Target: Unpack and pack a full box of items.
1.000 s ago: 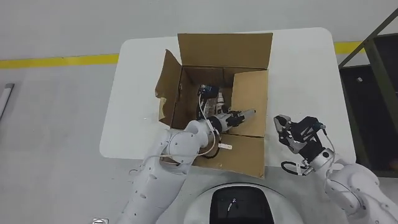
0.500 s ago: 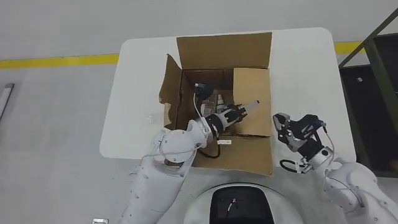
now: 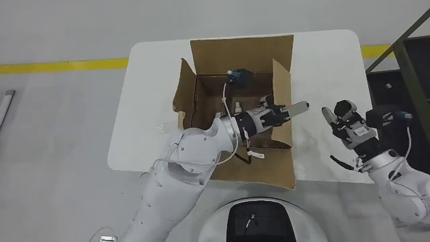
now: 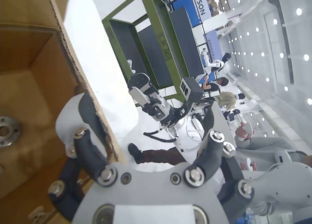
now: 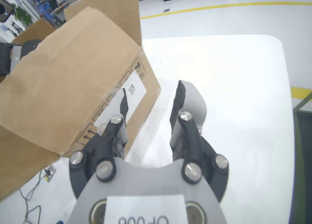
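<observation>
Box (image 3: 242, 54): matt brown corrugated cardbd, rough edges; white paper label (image 5: 132, 93). Table (image 3: 329, 60): smooth white, slight sheen. Right gripper (image 5: 152, 93): 2 black textured pads (image 5: 176, 103), shiny metal screws.

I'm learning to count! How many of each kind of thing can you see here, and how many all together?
grippers: 2, the left gripper and the right gripper
cardboard box: 1
metal ring inside the box: 1
white table: 1
Total: 5
</observation>
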